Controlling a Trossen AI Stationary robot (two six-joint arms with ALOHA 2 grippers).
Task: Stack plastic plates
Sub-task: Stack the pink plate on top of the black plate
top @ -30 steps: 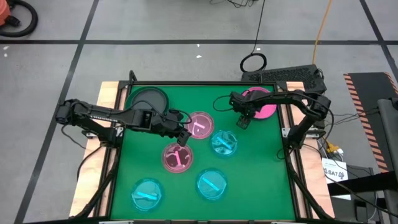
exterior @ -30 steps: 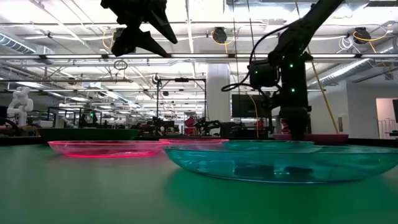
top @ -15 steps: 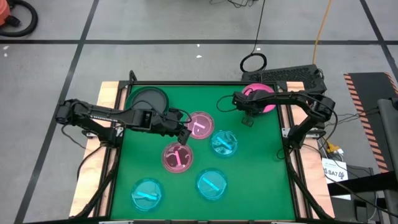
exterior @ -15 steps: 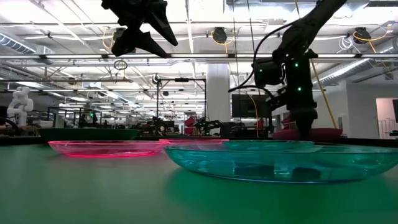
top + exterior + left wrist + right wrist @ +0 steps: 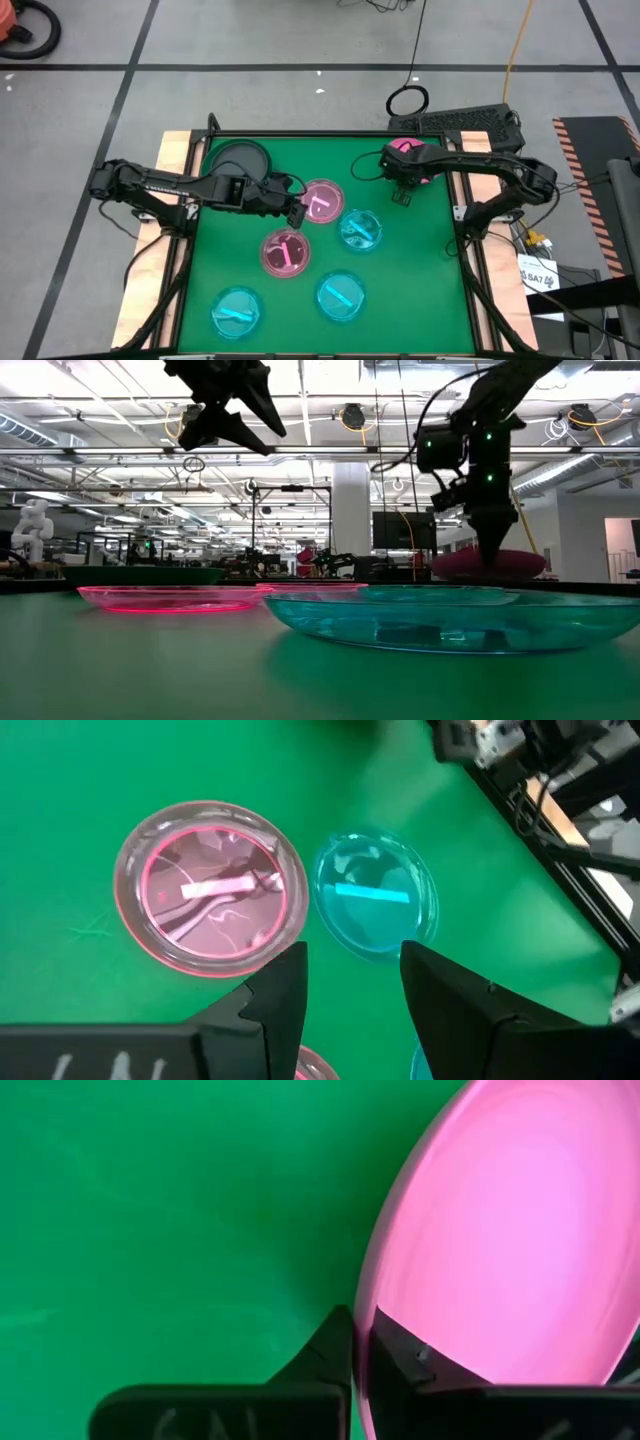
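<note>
On the green mat lie a dark plate (image 5: 240, 158), two translucent pink plates (image 5: 322, 200) (image 5: 285, 252) and three translucent cyan plates (image 5: 360, 230) (image 5: 340, 296) (image 5: 237, 310), each flat on its base. An opaque magenta plate (image 5: 410, 150) is at the far right, with my right gripper (image 5: 402, 188) shut on it. My left gripper (image 5: 297, 215) hovers open above the mat between the two pink plates. In its wrist view its fingers (image 5: 290, 980) frame a pink plate (image 5: 210, 885) and a cyan one (image 5: 375, 895) without touching them. My right gripper pinches the magenta plate's rim (image 5: 372, 1320) between its two fingers, one finger on the plate's upper face and one on its outer side. The fingers come steeply from above. The plate (image 5: 488, 564) hangs lifted clear of the mat, roughly level in the low view.
A wooden frame (image 5: 176, 150) borders the mat on the left and right. A black keyboard-like object (image 5: 460, 122) and a cable loop (image 5: 407, 100) lie beyond the far right corner. Bare mat shows at the near right (image 5: 420, 290) and far middle (image 5: 320, 155).
My right gripper has shut on the magenta plate's rim, then risen nearly straight up. The plate, which lay on the mat, is now lifted clear.
</note>
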